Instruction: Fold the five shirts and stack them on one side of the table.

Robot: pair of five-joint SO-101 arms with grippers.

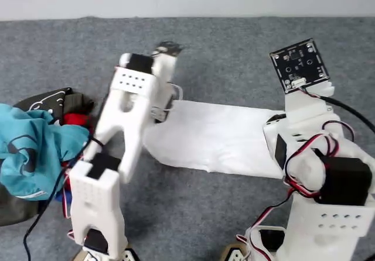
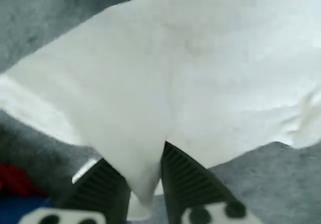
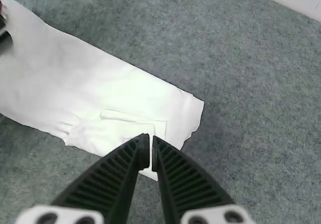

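Left gripper [image 2: 135, 156]: you had it clamped on the white shirt [image 2: 200, 73]. A fold of cloth ran down between the two black ribbed fingers [image 2: 188, 181] and filled the gap. The rest of the shirt spread away from the tips over the grey table cover [image 2: 45, 13].

Right gripper [image 3: 150, 137]: your fingers were drawn together to a thin slit, with the tips above the shirt's short edge near one corner. A sliver of white showed in the slit, but it was the shirt lying flat below, and the gripper held nothing.

Shirt position: in the high view it lay as a long, flat strip across the middle of the table. One end was under your left arm [image 1: 126, 114] and the other under your right arm [image 1: 322, 214]. In the right wrist view a smaller flap lay on top of the shirt near the gripper.

Surroundings: the pile of shirts [image 1: 55, 138] sat at the left edge of the table, just beside the left arm. A teal shirt [image 1: 23, 155] was on top, with a black shirt [image 1: 50, 102] with white print behind it. A red shirt [image 1: 76, 119] was tucked between them and a dark garment [image 1: 12, 211] lay underneath. The pile lay apart from the white shirt, with the left arm between them.

In the way: seen from above, the left arm's links covered the shirt's left end. The right arm's wrist and camera board [image 1: 300, 65] covered its right end.
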